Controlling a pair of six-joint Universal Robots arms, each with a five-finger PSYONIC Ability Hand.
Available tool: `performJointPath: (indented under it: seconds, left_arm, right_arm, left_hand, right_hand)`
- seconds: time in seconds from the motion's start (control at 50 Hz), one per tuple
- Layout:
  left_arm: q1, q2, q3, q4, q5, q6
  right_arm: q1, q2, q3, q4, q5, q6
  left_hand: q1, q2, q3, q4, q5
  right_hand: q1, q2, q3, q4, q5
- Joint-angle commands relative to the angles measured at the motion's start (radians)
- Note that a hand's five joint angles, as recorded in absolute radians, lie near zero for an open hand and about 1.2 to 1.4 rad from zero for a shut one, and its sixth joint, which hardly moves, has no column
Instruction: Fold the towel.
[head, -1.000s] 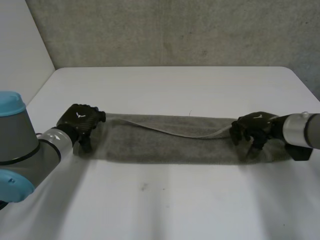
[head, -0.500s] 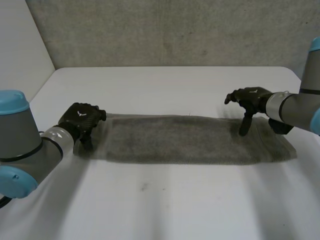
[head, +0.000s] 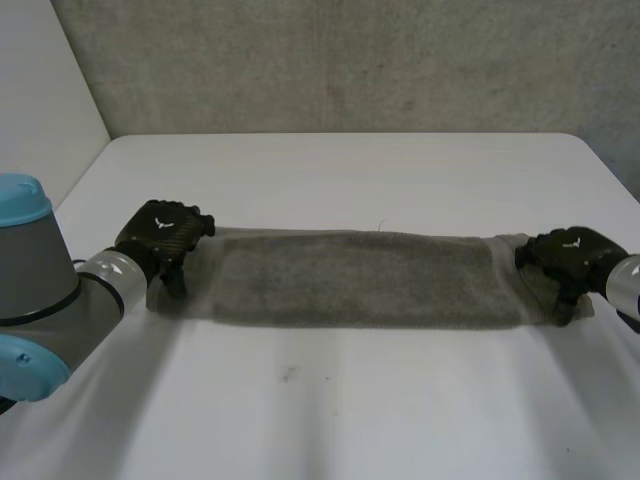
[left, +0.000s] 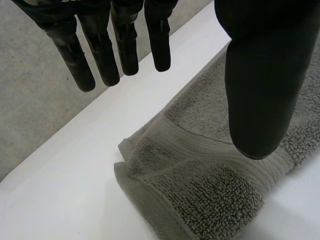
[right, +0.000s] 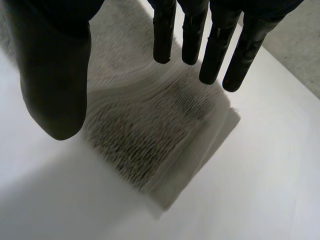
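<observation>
A grey towel (head: 355, 278) lies folded into a long narrow strip across the middle of the white table (head: 340, 170). My left hand (head: 160, 238) hovers over the strip's left end, fingers (left: 102, 55) straight and thumb apart, with the towel's end corner (left: 190, 165) lying below them untouched. My right hand (head: 567, 257) is over the strip's right end. Its fingers (right: 215, 45) and thumb are spread above the towel's end (right: 150, 130) and hold nothing.
A grey wall (head: 340, 60) runs behind the table's far edge. White table surface stretches in front of the towel and behind it.
My right hand let go of the upper layer, rose toward the far edge, then came down over the towel's right end. The lifted fold has dropped flat. The left hand stayed put.
</observation>
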Motion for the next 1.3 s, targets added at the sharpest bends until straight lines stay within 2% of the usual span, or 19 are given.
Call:
performJointPath:
  seconds: [0.02, 0.08, 0.12, 0.14, 0.18, 0.24, 0.28, 0.32, 0.4, 0.46, 0.58, 0.68, 0.72, 0.74, 0.76, 0.94, 1.12, 1.28, 1.3]
  left_arm:
    - [-0.010, 0.004, 0.000, -0.001, -0.006, -0.031]
    - [-0.010, 0.007, 0.000, -0.001, -0.007, -0.048]
    - [-0.010, 0.015, 0.000, -0.001, -0.007, -0.080]
    - [-0.010, 0.015, 0.000, -0.001, -0.007, -0.080]
    - [-0.010, 0.022, 0.002, 0.002, -0.007, -0.106]
    - [-0.008, 0.027, 0.004, 0.004, -0.007, -0.116]
    - [-0.008, 0.033, 0.008, 0.004, -0.007, -0.131]
    - [-0.008, 0.038, 0.008, 0.005, -0.007, -0.140]
    - [-0.008, 0.044, 0.010, 0.005, -0.007, -0.153]
    - [-0.007, 0.045, 0.008, 0.005, -0.006, -0.156]
    - [-0.008, 0.047, 0.005, 0.005, -0.006, -0.157]
    - [-0.010, 0.047, 0.000, 0.005, -0.006, -0.157]
    - [-0.015, 0.048, -0.001, 0.005, -0.006, -0.157]
    - [-0.015, 0.048, -0.001, 0.005, -0.006, -0.157]
    - [-0.016, 0.048, -0.001, 0.005, -0.006, -0.157]
    - [-0.018, 0.048, -0.006, 0.005, -0.006, -0.157]
    - [-0.018, 0.048, -0.007, 0.005, -0.006, -0.157]
    - [-0.019, 0.048, -0.015, 0.005, -0.004, -0.162]
    - [-0.019, 0.048, -0.018, 0.007, -0.004, -0.166]
  right_arm:
    - [-0.023, 0.004, 0.081, -0.067, -0.047, -0.024]
    - [-0.023, 0.004, 0.092, -0.083, -0.047, -0.026]
    - [-0.025, 0.005, 0.108, -0.124, -0.041, -0.026]
    - [-0.025, 0.005, 0.109, -0.124, -0.041, -0.026]
    - [-0.028, 0.010, 0.122, -0.171, -0.031, -0.029]
    - [-0.032, 0.013, 0.127, -0.195, -0.030, -0.032]
    - [-0.048, 0.022, 0.130, -0.227, -0.013, -0.045]
    - [-0.057, 0.025, 0.127, -0.234, 0.010, -0.058]
    - [-0.116, 0.025, 0.118, -0.235, 0.093, -0.113]
    - [-0.152, 0.022, 0.115, -0.234, 0.107, -0.143]
    - [-0.169, 0.019, 0.119, -0.225, 0.099, -0.153]
    - [-0.167, 0.010, 0.141, -0.225, 0.019, -0.142]
    - [-0.166, 0.002, 0.159, -0.227, -0.048, -0.128]
    - [-0.166, 0.002, 0.159, -0.227, -0.048, -0.128]
    - [-0.167, -0.002, 0.168, -0.227, -0.080, -0.112]
    - [-0.183, -0.007, 0.171, -0.236, -0.243, 0.001]
    - [-0.189, 0.033, 0.164, -0.250, -0.249, -0.006]
    - [-0.189, 0.067, 0.150, -0.288, -0.245, -0.010]
    - [-0.189, 0.071, 0.148, -0.290, -0.245, -0.010]
  left_hand:
    - [-0.058, -0.056, -0.056, -0.055, -0.054]
    - [-0.126, -0.124, -0.124, -0.123, -0.122]
    - [-0.196, -0.194, -0.194, -0.194, -0.192]
    - [-0.196, -0.194, -0.194, -0.194, -0.193]
    - [-0.231, -0.230, -0.229, -0.229, -0.228]
    - [-0.234, -0.233, -0.232, -0.232, -0.231]
    - [-0.234, -0.233, -0.232, -0.232, -0.231]
    - [-0.234, -0.233, -0.232, -0.232, -0.231]
    - [-0.234, -0.233, -0.232, -0.232, -0.231]
    - [-0.234, -0.233, -0.232, -0.232, -0.231]
    - [-0.234, -0.233, -0.232, -0.232, -0.231]
    - [-0.234, -0.233, -0.232, -0.232, -0.231]
    - [-0.234, -0.233, -0.232, -0.232, -0.231]
    - [-0.234, -0.233, -0.232, -0.232, -0.231]
    - [-0.234, -0.233, -0.232, -0.232, -0.231]
    - [-0.234, -0.233, -0.232, -0.232, -0.231]
    - [-0.234, -0.233, -0.232, -0.232, -0.231]
    - [-0.234, -0.233, -0.232, -0.232, -0.231]
    - [-0.234, -0.233, -0.232, -0.232, -0.231]
  right_hand:
    - [0.093, 0.080, 0.076, 0.078, 0.062]
    - [0.122, 0.110, 0.106, 0.108, 0.092]
    - [0.294, 0.282, 0.278, 0.280, 0.264]
    - [0.295, 0.283, 0.279, 0.281, 0.265]
    - [0.608, 0.595, 0.591, 0.594, 0.578]
    - [0.745, 0.732, 0.728, 0.730, 0.714]
    - [0.952, 0.940, 0.935, 0.938, 0.922]
    - [1.004, 0.992, 0.988, 0.990, 0.974]
    - [1.005, 0.992, 0.988, 0.991, 0.975]
    - [1.005, 0.992, 0.988, 0.991, 0.975]
    - [1.005, 0.992, 0.988, 0.991, 0.975]
    - [0.976, 0.964, 0.960, 0.962, 0.946]
    - [0.200, 0.188, 0.183, 0.186, 0.170]
    - [0.196, 0.183, 0.179, 0.181, 0.165]
    - [-0.028, -0.041, -0.045, -0.043, -0.059]
    - [-0.010, -0.022, -0.027, -0.024, -0.040]
    - [0.046, 0.033, 0.029, 0.032, 0.016]
    - [0.260, 0.248, 0.244, 0.246, 0.230]
    - [0.379, 0.367, 0.363, 0.365, 0.349]
